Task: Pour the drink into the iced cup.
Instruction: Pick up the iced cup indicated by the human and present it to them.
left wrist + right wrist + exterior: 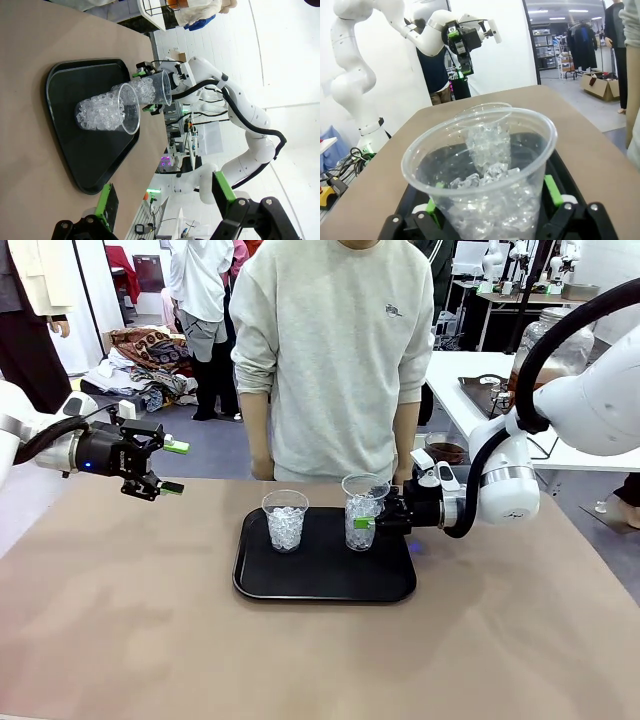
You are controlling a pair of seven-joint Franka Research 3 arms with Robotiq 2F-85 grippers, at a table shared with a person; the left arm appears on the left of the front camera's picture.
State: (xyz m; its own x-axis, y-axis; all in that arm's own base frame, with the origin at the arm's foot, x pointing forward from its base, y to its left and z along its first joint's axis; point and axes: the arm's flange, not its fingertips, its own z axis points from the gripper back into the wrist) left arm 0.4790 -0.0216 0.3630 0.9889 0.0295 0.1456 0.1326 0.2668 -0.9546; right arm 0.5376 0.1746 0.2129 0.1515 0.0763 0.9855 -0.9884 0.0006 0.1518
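While my right gripper [373,513] sits round an iced cup [360,502]

One finger [364,523] stands on each side of that cup, on the black tray [325,588]; I cannot tell if they squeeze it. My left gripper [175,467] hangs wide open, off to the left. Another cup of ice [285,522] stands beside it. The glass jar of brown drink [562,345] sits on a white table [460,380] behind my right arm [505,485].

Front view: fixed, faced across the counter [120,640] toward the person [335,340]. Wrist views: left set well back, right set close; black tray [325,585] shared by all.
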